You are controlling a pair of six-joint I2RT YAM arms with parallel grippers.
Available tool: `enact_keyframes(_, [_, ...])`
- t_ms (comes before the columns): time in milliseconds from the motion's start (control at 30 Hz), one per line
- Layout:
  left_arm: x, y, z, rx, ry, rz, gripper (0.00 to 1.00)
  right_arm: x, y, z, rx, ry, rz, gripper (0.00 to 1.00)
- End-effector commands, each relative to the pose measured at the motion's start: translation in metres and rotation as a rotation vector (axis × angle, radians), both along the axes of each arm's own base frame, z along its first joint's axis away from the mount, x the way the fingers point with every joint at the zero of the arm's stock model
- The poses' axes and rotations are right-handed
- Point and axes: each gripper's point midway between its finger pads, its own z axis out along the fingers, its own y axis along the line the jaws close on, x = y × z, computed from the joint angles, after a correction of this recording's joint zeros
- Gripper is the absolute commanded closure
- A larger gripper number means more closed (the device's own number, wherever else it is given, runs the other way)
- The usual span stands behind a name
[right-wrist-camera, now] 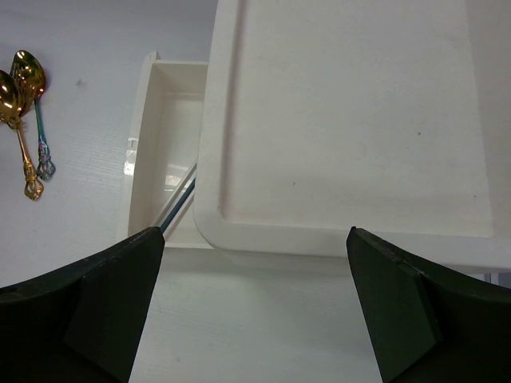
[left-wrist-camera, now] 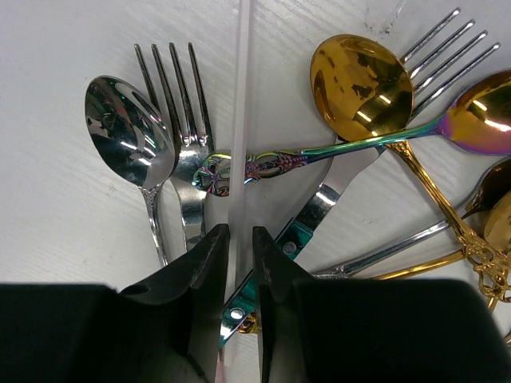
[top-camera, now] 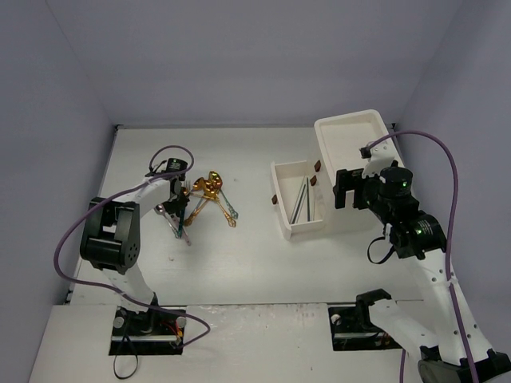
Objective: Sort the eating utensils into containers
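The eating utensils lie heaped at the table's left middle. The left wrist view shows a silver spoon, a silver fork, a gold spoon, an iridescent spoon and a teal-handled piece. My left gripper is down on the heap, its jaws closed on a thin white rod. One white drawer stands pulled out with rods in it. My right gripper is wide open and empty over the drawer unit.
The white drawer unit stands upright at the right, the open drawer on its left side with brown handles. Two spoons show at the far left of the right wrist view. Blue-grey walls close in the table.
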Motion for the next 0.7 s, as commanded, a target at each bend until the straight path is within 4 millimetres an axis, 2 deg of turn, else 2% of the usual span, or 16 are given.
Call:
enact_keyframes(0, [0.019,-0.001,0.013,-0.027,-0.064,0.034,0.85,0.006,0.005,0.017,0.015,-0.071,0.016,0.03])
enact_keyframes(267, [0.008,0.002,0.003,-0.022,-0.038,0.044,0.84,0.007,0.005,0.015,0.013,-0.062,0.016,0.03])
enact_keyframes(367, [0.010,0.001,0.007,-0.024,-0.047,0.040,0.90,0.009,0.006,0.014,0.012,-0.058,0.018,0.03])
enact_keyframes(500, [0.017,0.003,0.030,-0.018,-0.104,0.032,1.00,0.010,0.007,0.016,0.014,-0.061,0.020,0.03])
enact_keyframes(667, [0.026,0.010,0.071,0.020,-0.190,0.015,1.00,0.009,0.007,0.015,0.016,-0.056,0.022,0.03])
